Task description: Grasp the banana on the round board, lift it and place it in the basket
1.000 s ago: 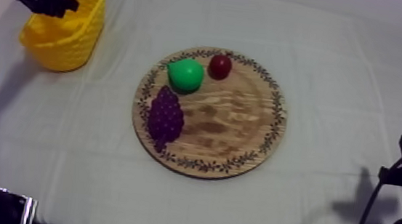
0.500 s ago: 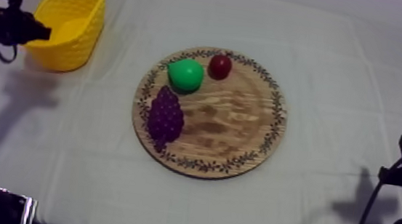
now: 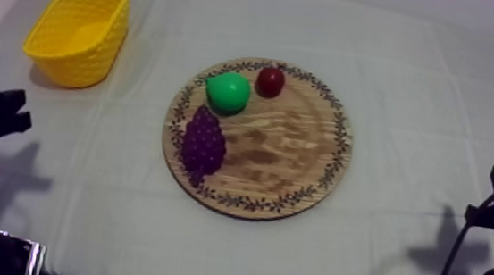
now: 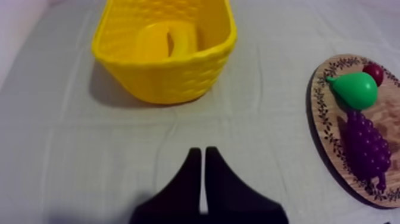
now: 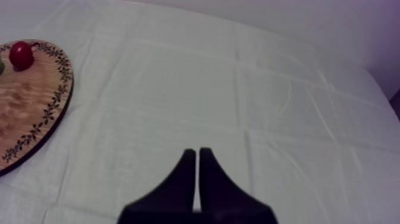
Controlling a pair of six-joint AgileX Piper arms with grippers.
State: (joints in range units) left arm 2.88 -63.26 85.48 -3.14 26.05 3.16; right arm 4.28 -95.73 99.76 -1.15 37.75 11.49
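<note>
Now the curved yellow toy banana (image 4: 166, 40) lies inside the woven yellow basket (image 3: 98, 58) at the top view's upper left, off the round wooden board (image 3: 289, 153). The left gripper (image 4: 199, 154) and right gripper (image 5: 197, 154) are closed and empty. The job looks done.

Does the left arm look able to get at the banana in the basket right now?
Probably yes: the banana lies in the open-topped yellow basket, straight ahead of the left gripper across bare cloth. It is shut, so it would need opening first.
</note>
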